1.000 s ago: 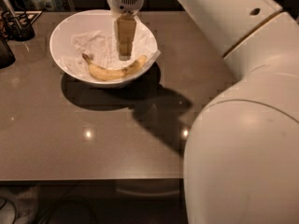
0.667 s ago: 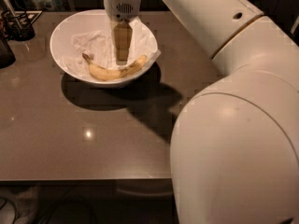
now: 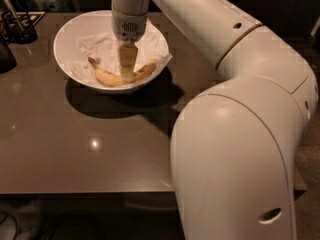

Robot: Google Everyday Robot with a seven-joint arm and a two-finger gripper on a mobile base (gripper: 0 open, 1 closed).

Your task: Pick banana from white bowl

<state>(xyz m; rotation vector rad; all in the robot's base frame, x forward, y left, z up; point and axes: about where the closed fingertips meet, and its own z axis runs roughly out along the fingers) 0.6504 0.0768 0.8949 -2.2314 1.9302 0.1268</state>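
Note:
The white bowl stands at the far left part of the brown table, lined with crumpled white paper. The banana, yellow with a dark stem pointing left, lies curved along the bowl's near side. My gripper reaches straight down from above into the bowl, and its tip is at the middle of the banana, covering that part of it. The banana still rests on the paper.
A dark holder with utensils and another dark object stand at the table's far left. My large white arm fills the right side. The table's front edge runs below.
The gripper has come down lower into the bowl, from just above the banana to its middle. The arm has swung further over the table. The banana has not moved.

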